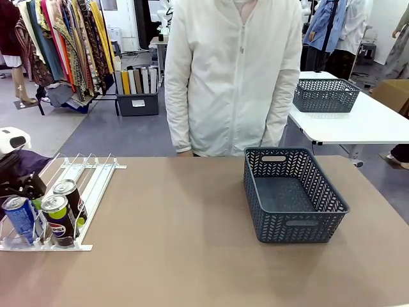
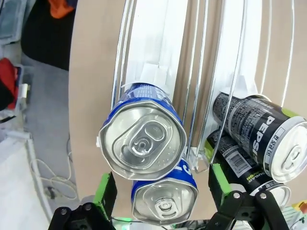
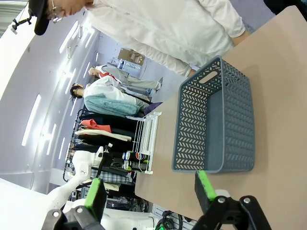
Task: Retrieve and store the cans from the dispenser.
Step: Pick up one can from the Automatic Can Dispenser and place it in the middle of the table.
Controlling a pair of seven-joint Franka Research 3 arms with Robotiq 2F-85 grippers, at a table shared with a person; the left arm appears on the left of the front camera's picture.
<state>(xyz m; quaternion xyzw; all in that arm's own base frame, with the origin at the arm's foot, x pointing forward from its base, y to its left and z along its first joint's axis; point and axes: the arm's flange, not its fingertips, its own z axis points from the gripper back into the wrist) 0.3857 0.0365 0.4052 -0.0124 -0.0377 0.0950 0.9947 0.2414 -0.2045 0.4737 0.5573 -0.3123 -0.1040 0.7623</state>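
Note:
The dispenser, a sloped white rack with thin rails, sits at the table's left. At its low end stand a blue can and two black Pepsi cans. My left gripper hangs just above the blue can. In the left wrist view two blue cans lie in one lane, the upper can and the lower can. My left gripper is open, its green pads on either side of the lower can with gaps showing. The Pepsi cans lie in the neighbouring lane. My right gripper is open, holding nothing, away from the table.
A dark grey lattice basket stands right of the table's middle, also seen as the basket from the right wrist. A person in a white jacket stands at the far edge. Bare tabletop lies between rack and basket.

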